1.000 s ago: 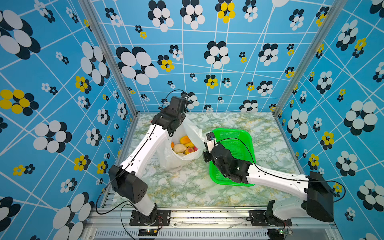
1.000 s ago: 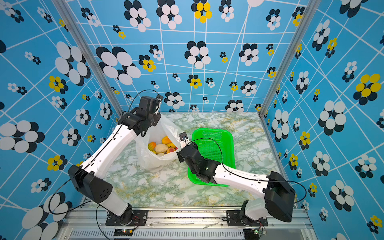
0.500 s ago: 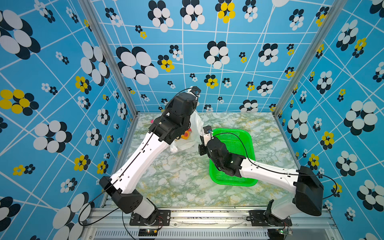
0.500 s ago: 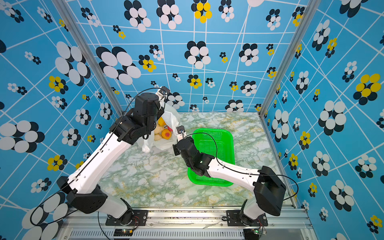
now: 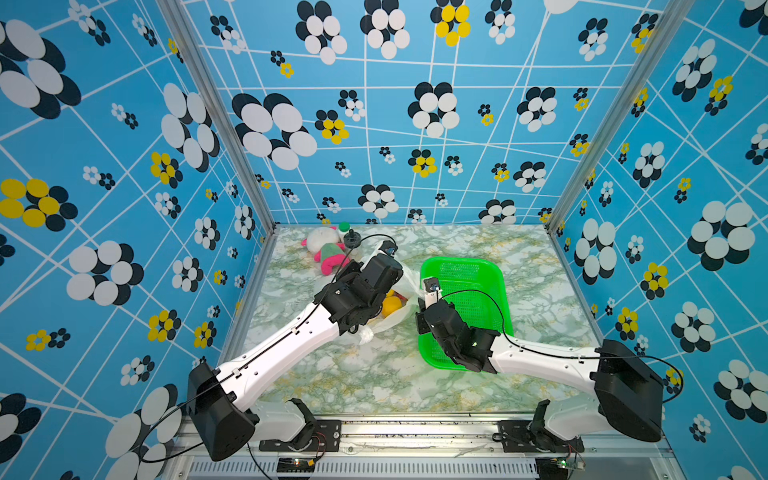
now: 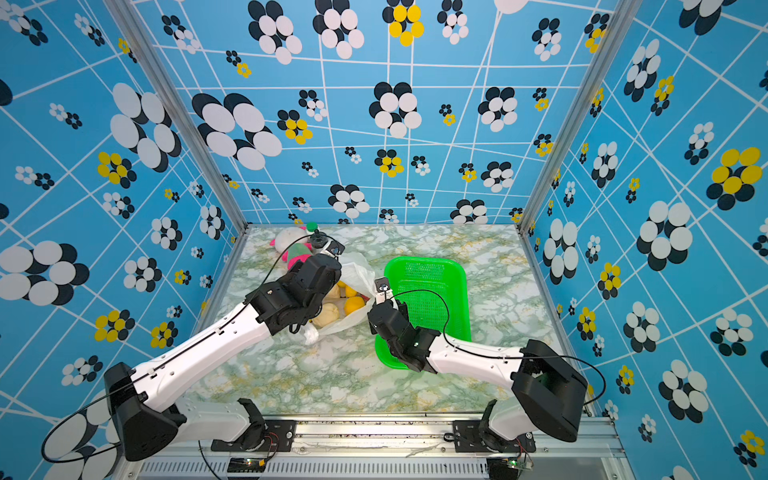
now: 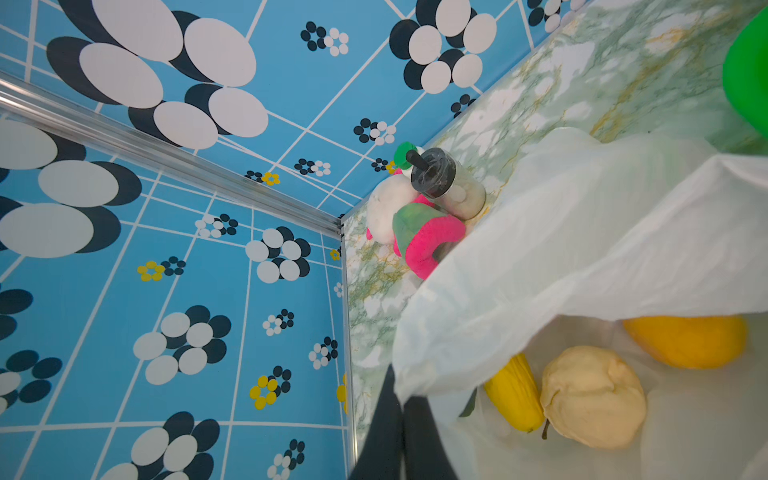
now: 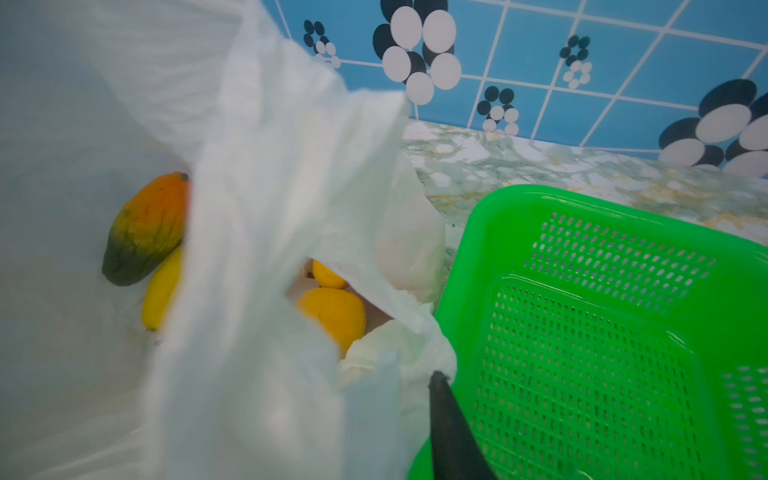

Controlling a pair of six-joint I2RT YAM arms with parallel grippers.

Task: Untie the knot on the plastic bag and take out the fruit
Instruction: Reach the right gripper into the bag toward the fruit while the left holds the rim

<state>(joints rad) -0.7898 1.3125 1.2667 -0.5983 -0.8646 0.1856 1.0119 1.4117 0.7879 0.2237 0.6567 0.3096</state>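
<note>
Several pieces of toy fruit point(image 7: 592, 399) lie inside the plastic bag point(image 5: 409, 276), a thin, crinkly, see-through white one with its mouth open. I can see a lumpy cream piece, a long yellow one, smooth round orange ones and a green-orange mango shape point(image 8: 145, 228). The bag sits on the marbled table point(image 5: 374, 374), just beside the green basket point(image 5: 461, 262), a stiff tray of perforated plastic. The left gripper point(image 7: 403, 405) is pinched tight on the bag's rim. Of the right gripper point(image 8: 434, 380) only one dark finger point(image 8: 449, 419) shows, against crumpled plastic, and I cannot tell how wide it stands.
</note>
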